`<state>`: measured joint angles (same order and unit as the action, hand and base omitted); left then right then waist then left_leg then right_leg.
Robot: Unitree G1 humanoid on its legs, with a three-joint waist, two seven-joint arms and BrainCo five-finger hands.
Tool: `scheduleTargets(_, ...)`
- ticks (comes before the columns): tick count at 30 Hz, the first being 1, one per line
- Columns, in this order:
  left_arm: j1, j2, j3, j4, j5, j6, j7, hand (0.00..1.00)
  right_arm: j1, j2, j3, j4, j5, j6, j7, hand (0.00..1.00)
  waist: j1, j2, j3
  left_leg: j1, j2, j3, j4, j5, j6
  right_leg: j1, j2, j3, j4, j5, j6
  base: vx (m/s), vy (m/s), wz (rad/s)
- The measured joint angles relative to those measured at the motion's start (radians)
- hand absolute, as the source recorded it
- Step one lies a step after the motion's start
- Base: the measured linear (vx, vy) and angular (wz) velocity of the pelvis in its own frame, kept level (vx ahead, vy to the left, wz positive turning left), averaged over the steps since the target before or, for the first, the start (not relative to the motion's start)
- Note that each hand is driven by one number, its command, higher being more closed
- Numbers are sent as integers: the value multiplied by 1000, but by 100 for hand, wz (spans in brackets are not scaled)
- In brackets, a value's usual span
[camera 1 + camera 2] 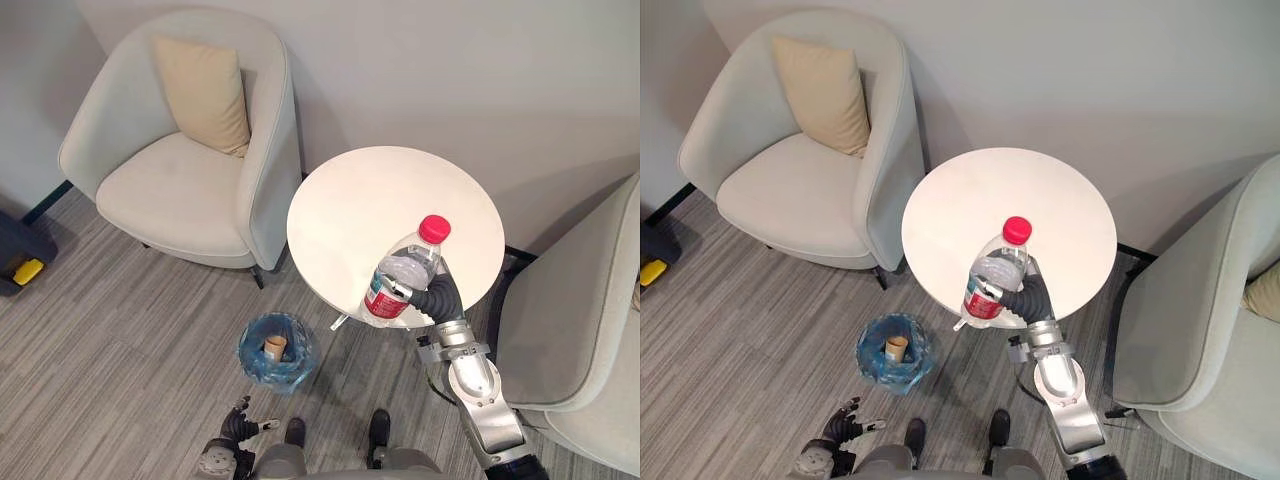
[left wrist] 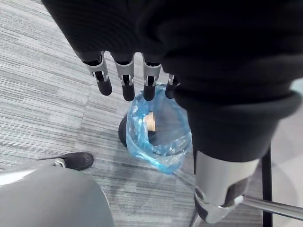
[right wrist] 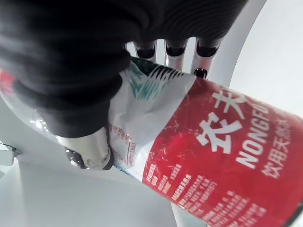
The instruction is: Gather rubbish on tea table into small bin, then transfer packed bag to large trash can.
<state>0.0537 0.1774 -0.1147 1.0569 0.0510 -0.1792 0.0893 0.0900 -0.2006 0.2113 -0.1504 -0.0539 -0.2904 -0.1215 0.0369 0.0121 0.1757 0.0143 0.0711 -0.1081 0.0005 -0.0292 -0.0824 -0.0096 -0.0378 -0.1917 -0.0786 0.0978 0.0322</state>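
Two pale upholstered armchairs (image 1: 190, 190) flank the round white tea table (image 1: 370, 190); its top is bare.

Small bin lined with a blue plastic bag (image 1: 250, 352) sits on the floor beside the table base, a short cardboard tube (image 1: 275, 347) inside.

Clear plastic bottle with red cap and red label (image 1: 405, 268) is held tilted over the table's near edge, cap uppermost.

Right hand (image 1: 440, 295): fingers and thumb wrapped round the bottle's lower body, over the label.

Left hand (image 1: 238, 425): low near the bin, fingers straight, holding nothing.

Risks, as judged:
- The thin bottle could crumple or slide in the grip.
- The bin mouth is narrow, so a release off-centre would hit the rim or the floor.
- The bag rim could fold inward.
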Motion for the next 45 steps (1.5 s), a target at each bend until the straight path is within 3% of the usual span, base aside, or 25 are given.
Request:
scheduleTargets(5,11,-3,0,16,0,0,0,0,39,-2,7,-49,-35,0,11,100,-21,6,-17,8,2,0,-1,0,0,23,3,-2,-20,8,-1,-58,-6,1)
scheduleTargets(12,10,-7,0,35,1,0,-1,0,77,-5,16,-55,-35,-3,17,100,-24,14,-29,22,0,-14,2,0,0,46,1,-15,-20,7,2,-40,-1,6)
scheduleTargets(17,5,-14,-11,41,1,-4,-2,0,75,-23,16,-55,-32,-13,16,100,-22,32,-36,-43,-13,-80,58,1,1,58,-11,-112,-14,-16,-1,-45,-7,61)
scheduleTargets(18,5,-16,-11,43,1,-3,-2,0,73,-27,15,-50,-31,-13,15,100,-22,37,-38,-68,-10,-11,77,-15,60,58,-23,-145,-4,-27,-2,-49,37,76)
scheduleTargets(19,7,-17,-11,44,1,-3,-1,0,70,-42,16,-37,-31,-13,15,100,-21,36,-40,-69,10,122,80,-34,186,57,-34,-166,16,-40,3,-35,19,78)
scheduleTargets(20,8,-16,-11,44,1,-3,-2,0,66,-44,17,-32,-31,-13,15,100,-22,38,-45,-68,26,206,79,-42,237,57,-44,-177,25,-47,7,19,4,76)
scheduleTargets(21,15,-20,-11,44,2,-3,-2,0,51,-52,16,-29,-31,-13,12,100,-26,45,-50,-69,61,337,82,-43,249,56,-58,-205,34,-49,3,69,86,70)
scheduleTargets(22,19,-28,-11,45,3,-3,-2,0,23,-62,12,-12,-30,-13,7,100,-24,60,-53,-70,93,435,99,-34,236,54,-72,-222,50,-58,10,87,134,59)
scheduleTargets(23,21,-31,-13,45,4,-3,-2,0,13,-66,7,-5,-30,-13,6,100,-24,71,-56,-72,104,456,108,-15,220,54,-72,-229,61,-65,12,91,149,42)
scheduleTargets(26,35,-35,-23,44,30,-3,-1,0,1,-59,-17,13,-30,-13,-6,100,-25,75,-60,-43,96,466,60,58,66,56,-92,-275,133,-115,37,103,89,46)
scheduleTargets(28,40,-31,-22,44,35,-3,0,0,-5,-47,-18,23,-31,-13,-6,100,-20,72,-58,-17,83,462,-7,87,22,54,-95,-279,139,-117,40,68,49,21)
scheduleTargets(29,41,-17,-23,45,41,-1,1,0,-8,-23,-15,51,-32,-13,-6,100,-21,52,-57,-12,73,452,-26,94,20,49,-103,-279,150,-123,46,51,45,10)
scheduleTargets(33,35,-4,-24,44,42,1,1,0,-10,0,-7,112,-32,-9,-6,100,-22,24,-52,0,46,452,-29,86,29,11,-155,-268,264,-184,58,66,49,5)
scheduleTargets(37,36,15,-33,43,42,1,3,0,-11,-2,20,127,-36,-7,0,100,-25,-13,-32,3,-3,443,42,13,42,-28,-257,-239,447,-277,84,28,44,7)
scheduleTargets(39,39,22,-35,43,42,1,3,0,-8,-2,19,127,-37,-5,14,100,-38,-18,-28,5,-17,410,57,-4,50,-31,-263,-157,490,-274,72,43,56,46)
scheduleTargets(41,44,28,-35,42,42,0,3,0,-5,-4,16,127,-38,-5,19,100,-59,-26,-23,18,-23,363,49,-7,55,-48,-251,-64,560,-270,-16,80,47,68)
scheduleTargets(42,43,22,-36,40,41,-1,2,0,-1,-10,14,128,-40,-6,20,100,-69,-16,-19,20,-7,330,49,-7,58,-100,-221,7,630,-284,-86,109,-66,64)
scheduleTargets(43,42,26,-33,43,41,0,1,0,-1,0,15,129,-41,-6,25,100,-76,-19,-15,12,1,297,50,-3,58,-112,-164,65,589,-328,-20,119,-121,71)
scheduleTargets(45,33,36,-33,46,41,0,-1,0,6,-1,11,130,-47,-7,33,100,-79,-39,-14,-6,-6,258,56,8,41,-122,-92,131,455,-308,-16,65,-98,80)
